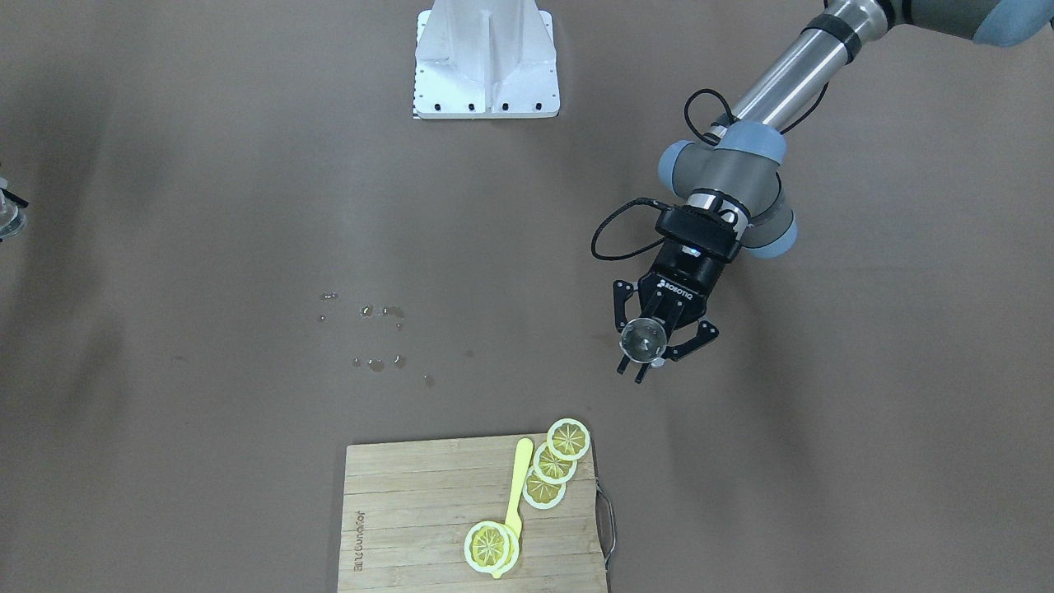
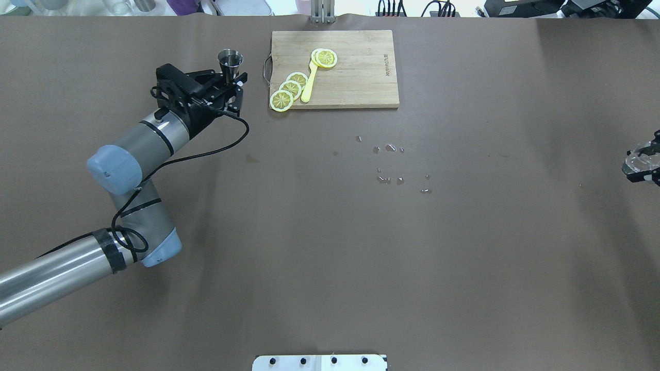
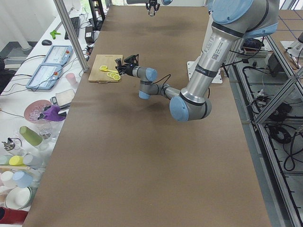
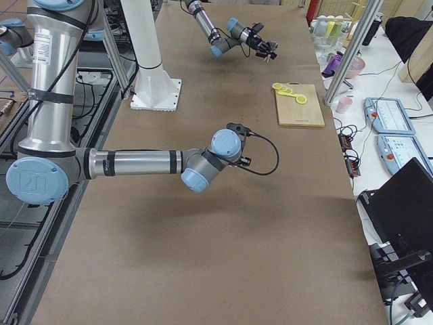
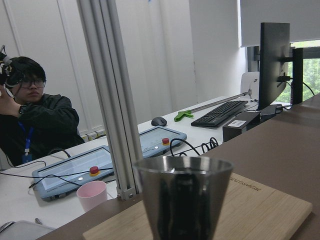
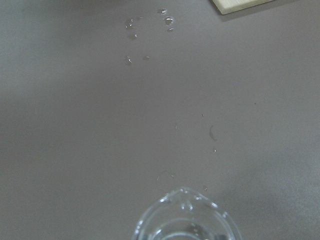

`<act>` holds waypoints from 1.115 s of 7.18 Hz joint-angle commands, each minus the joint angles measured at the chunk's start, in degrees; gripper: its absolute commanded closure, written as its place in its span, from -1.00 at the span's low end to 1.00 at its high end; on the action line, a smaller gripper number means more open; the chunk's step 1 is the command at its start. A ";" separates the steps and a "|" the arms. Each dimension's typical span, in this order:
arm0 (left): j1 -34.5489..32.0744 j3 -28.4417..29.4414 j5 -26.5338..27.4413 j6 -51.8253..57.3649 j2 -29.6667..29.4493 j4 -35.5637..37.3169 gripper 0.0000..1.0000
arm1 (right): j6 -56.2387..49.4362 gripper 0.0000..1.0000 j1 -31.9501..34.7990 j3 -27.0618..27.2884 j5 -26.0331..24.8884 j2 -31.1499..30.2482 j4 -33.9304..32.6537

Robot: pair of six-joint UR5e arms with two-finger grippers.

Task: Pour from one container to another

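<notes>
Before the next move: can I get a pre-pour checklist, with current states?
1. Left hand gripping the jigger: ok, it is clamped on it.
2. Jigger upright: ok, the rim looks level in the left wrist view.
3. Right hand holding the glass: ok.
4. Jigger and glass close enough to pour: not ok, they are at opposite ends of the table.
5. Table dry: not ok, droplets lie mid-table.
6. Jigger fill level: cannot tell, the inside looks dark.
</notes>
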 commanded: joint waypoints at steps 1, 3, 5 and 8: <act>0.21 -4.14 3.67 -4.04 6.60 -1.37 1.00 | 9.21 1.00 0.05 -9.98 -2.12 0.40 18.13; 0.47 -4.61 7.55 -10.21 10.22 -0.84 1.00 | 9.49 1.00 -0.12 -11.68 -4.33 0.49 21.61; 2.14 -4.61 13.16 -12.85 12.60 -0.23 1.00 | 11.15 1.00 -2.92 -17.90 -7.84 0.93 30.02; 4.69 -4.52 17.57 -18.09 14.89 1.69 1.00 | 16.50 1.00 -9.94 -26.69 -13.98 4.43 42.23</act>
